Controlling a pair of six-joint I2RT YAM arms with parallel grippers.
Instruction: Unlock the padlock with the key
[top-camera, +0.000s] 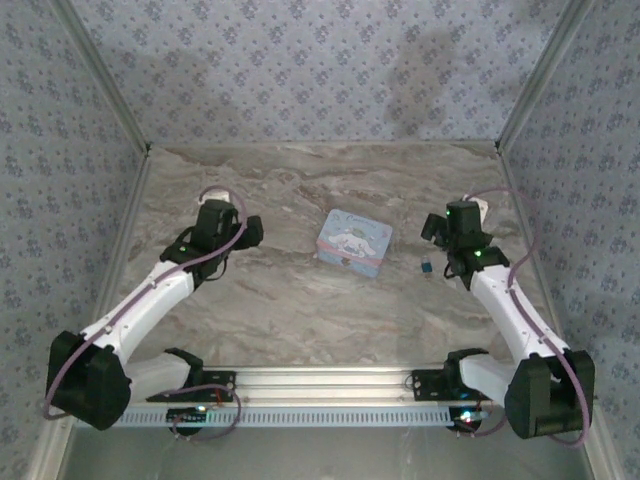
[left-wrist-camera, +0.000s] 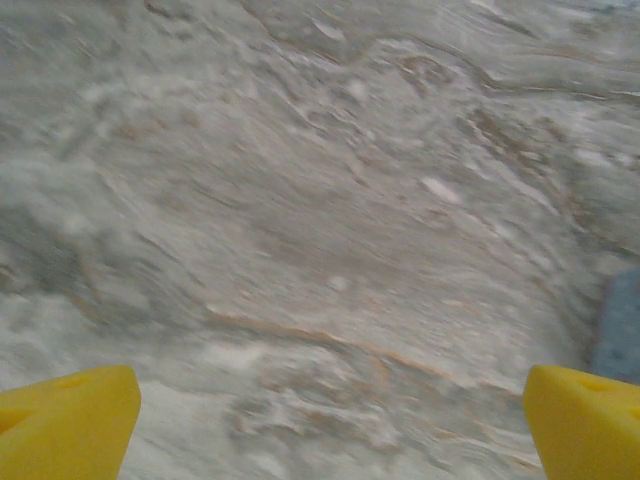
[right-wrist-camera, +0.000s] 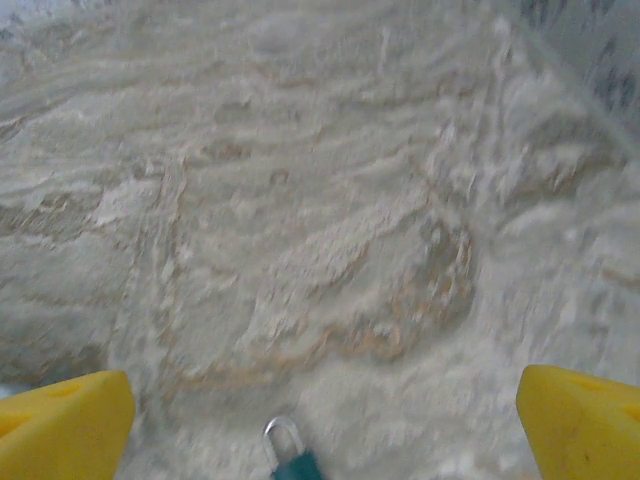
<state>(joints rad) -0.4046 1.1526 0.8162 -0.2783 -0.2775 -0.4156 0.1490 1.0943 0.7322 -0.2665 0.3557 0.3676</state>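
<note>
The padlock (top-camera: 427, 266) is a tiny teal lock lying on the marble table right of the tin. In the right wrist view the padlock (right-wrist-camera: 290, 455) lies at the bottom edge, its metal shackle pointing away. My right gripper (right-wrist-camera: 322, 428) hovers over it, open, with its yellow fingertips (right-wrist-camera: 62, 425) wide apart and nothing between them. From above, the right gripper (top-camera: 436, 232) sits just behind and right of the lock. My left gripper (top-camera: 250, 231) is open over bare marble left of the tin, and its yellow fingertips (left-wrist-camera: 65, 420) hold nothing.
A pale blue cartoon-printed tin box (top-camera: 354, 243) lies mid-table between the arms; its blue edge (left-wrist-camera: 620, 325) shows at the right of the left wrist view. Patterned walls (top-camera: 320, 70) enclose the table at the back and sides.
</note>
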